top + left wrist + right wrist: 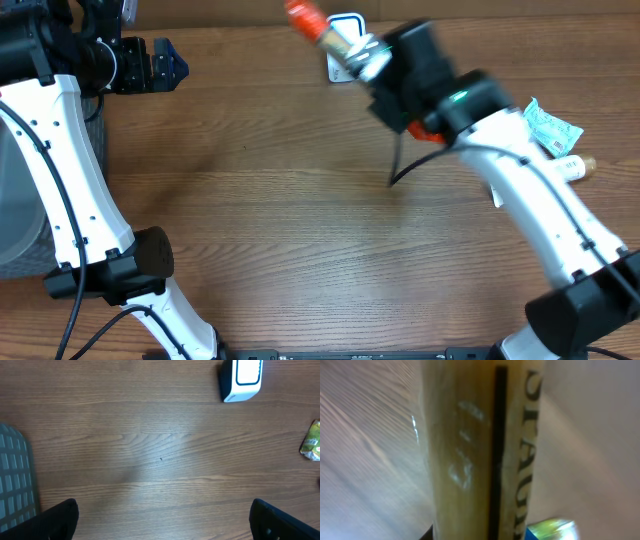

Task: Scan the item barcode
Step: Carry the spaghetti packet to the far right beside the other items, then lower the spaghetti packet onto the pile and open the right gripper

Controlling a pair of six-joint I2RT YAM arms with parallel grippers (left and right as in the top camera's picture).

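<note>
The bottle [338,38] is lying along a slant above the scanner [347,22]. Its long axis is running from the right end effector [368,58] out over the scanner, and its orange cap [304,17] is pointing away from the robot and to its left. Its middle is covering part of the scanner; whether the two are touching cannot be told. The right end effector is clamping narrowly on the bottle's lower end. In the right wrist view the bottle is showing as a smooth, glossy, yellow-brown cylinder with a thin black line running down it and dark label lettering beside that.

The scanner is looking like a small white block with a blue rim, sitting on the brown wood-grain table [300,230]. Right of the scanner, well apart, a crinkled green-and-white packet [550,125] and a pale tube [578,165] are lying close together. Far left of the scanner, the left end effector [168,62] is hovering with its black fingers [60,520] spread wide, gripping nothing. A grey slatted basket [15,480] is sitting further left.
</note>
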